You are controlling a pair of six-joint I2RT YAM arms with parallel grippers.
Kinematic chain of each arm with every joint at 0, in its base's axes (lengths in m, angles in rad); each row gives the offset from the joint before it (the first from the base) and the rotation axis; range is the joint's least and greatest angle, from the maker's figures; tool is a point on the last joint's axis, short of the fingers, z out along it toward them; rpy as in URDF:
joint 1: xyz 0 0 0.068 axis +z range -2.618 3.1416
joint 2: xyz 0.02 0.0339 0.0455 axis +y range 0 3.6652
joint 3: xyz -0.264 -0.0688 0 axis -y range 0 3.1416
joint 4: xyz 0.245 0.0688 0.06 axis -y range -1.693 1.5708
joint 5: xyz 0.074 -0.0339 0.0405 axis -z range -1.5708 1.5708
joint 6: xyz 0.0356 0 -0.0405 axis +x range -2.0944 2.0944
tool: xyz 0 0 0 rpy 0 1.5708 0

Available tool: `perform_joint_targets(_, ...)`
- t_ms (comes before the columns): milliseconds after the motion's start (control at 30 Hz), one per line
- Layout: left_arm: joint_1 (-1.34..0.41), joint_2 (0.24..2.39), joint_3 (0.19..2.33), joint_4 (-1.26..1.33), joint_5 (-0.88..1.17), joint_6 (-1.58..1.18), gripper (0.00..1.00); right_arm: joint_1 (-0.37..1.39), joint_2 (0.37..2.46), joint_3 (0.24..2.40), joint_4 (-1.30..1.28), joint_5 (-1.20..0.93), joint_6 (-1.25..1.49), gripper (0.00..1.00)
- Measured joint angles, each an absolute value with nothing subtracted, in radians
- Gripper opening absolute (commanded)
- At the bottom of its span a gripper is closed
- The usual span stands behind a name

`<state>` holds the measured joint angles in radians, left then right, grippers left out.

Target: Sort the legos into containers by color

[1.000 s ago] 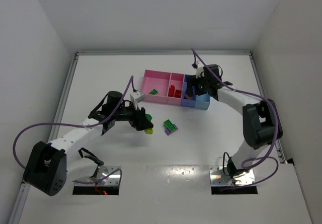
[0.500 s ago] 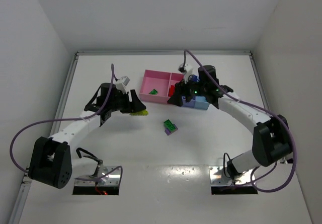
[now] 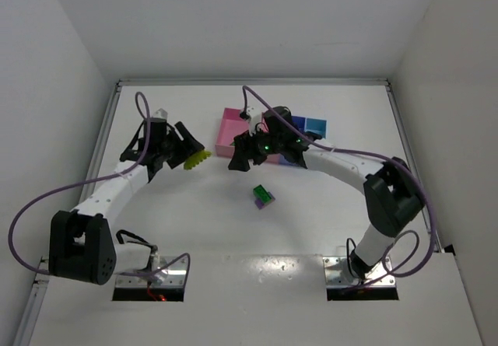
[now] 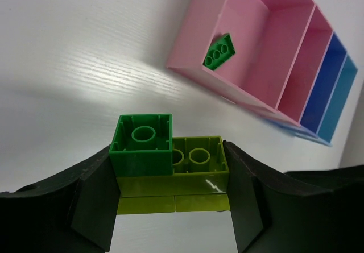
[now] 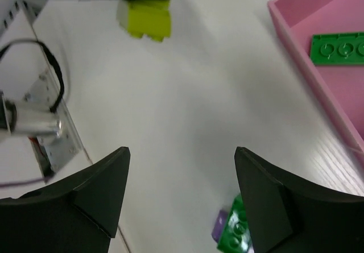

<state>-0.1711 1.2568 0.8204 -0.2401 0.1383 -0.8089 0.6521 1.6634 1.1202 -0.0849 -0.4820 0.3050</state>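
My left gripper (image 3: 187, 153) (image 4: 170, 170) is shut on a yellow-green lego stack (image 3: 201, 159) (image 4: 196, 170) with a green brick (image 4: 142, 142) on it, held above the table left of the containers. The wide pink bin (image 3: 230, 127) (image 4: 190, 71) holds a flat green lego (image 4: 219, 51) (image 5: 338, 48). Beside it run the narrower pink (image 4: 296, 77), dark blue (image 4: 321, 88) and light blue (image 4: 339, 96) bins. My right gripper (image 3: 236, 159) (image 5: 182, 179) is open and empty, above the table by the wide pink bin's near left corner. A green-on-purple lego stack (image 3: 264, 197) (image 5: 233, 233) lies on the table.
My right arm (image 3: 311, 153) stretches over the narrower pink and blue bins and hides most of them in the top view. White walls and a metal rail (image 3: 105, 136) bound the table. A base plate with a black cable (image 5: 45, 128) shows in the right wrist view.
My left gripper has carried the yellow-green stack back and to the left. My right gripper has swung left from over the blue bins to the wide pink bin's left side.
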Motion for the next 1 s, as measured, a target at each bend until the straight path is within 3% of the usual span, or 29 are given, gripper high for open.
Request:
perform_joint_targets(267,-0.062,1.246,0.813,-0.245,0.247,-0.925,0.22,0.664,1.839,1.295,-0.001,-0.476,0.515,0.76)
perform_joint_targets(633,0.069,1.12,0.739,-0.247,0.313,-1.026,0.17,0.822,1.998,1.597,0.022,-0.419,0.573,0.78)
perform_joint_targets(1000,0.15,1.025,0.665,-0.245,0.374,-1.092,0.16,0.839,2.068,1.632,0.005,-0.342,0.574,0.78)
